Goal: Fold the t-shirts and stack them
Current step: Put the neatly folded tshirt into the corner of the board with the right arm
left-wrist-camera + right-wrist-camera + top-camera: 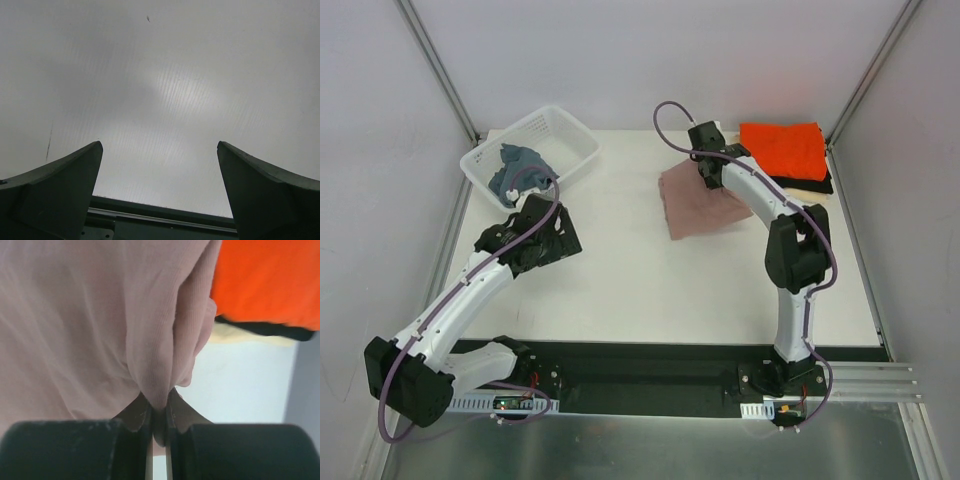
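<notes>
Just on the near side of the white basket (578,133), the left gripper (160,150) hangs with its jaws spread wide, holding nothing. To the right of the basket, apart from it, the dusty-pink t-shirt (688,212) is held folded above the counter (620,280). The right gripper (159,412) has its jaws pinching a bunched fold at the shirt's edge. Farther right of the basket, the orange t-shirt (782,148) tops the black one (812,184) and the cream one (240,337). A grey-blue cloth (515,165) lies in the basket.
</notes>
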Controlling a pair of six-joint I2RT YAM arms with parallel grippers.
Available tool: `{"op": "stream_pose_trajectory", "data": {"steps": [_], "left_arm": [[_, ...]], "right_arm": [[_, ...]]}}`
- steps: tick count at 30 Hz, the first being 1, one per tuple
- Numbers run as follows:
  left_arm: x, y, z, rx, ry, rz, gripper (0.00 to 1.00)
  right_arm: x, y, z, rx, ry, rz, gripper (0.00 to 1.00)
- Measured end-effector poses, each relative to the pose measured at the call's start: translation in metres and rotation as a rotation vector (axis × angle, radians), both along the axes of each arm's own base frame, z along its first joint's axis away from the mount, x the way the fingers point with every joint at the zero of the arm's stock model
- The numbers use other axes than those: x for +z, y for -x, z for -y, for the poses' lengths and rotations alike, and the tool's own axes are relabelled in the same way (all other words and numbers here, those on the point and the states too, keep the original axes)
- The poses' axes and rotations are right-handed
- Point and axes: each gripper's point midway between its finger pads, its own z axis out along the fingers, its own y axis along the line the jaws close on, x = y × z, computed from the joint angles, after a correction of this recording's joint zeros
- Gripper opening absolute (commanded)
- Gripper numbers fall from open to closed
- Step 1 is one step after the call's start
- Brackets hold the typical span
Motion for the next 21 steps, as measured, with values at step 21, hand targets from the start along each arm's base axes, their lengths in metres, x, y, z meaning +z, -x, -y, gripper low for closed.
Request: {"op": "stream_pose_trajectory", "data": {"steps": [21], "left_arm": [[0.011, -0.025, 0.012, 0.001, -0.024, -0.049, 0.99]], "right_arm": [[0.082, -0.091, 0.101, -0.061, 0.343, 0.211, 0.01]]}}
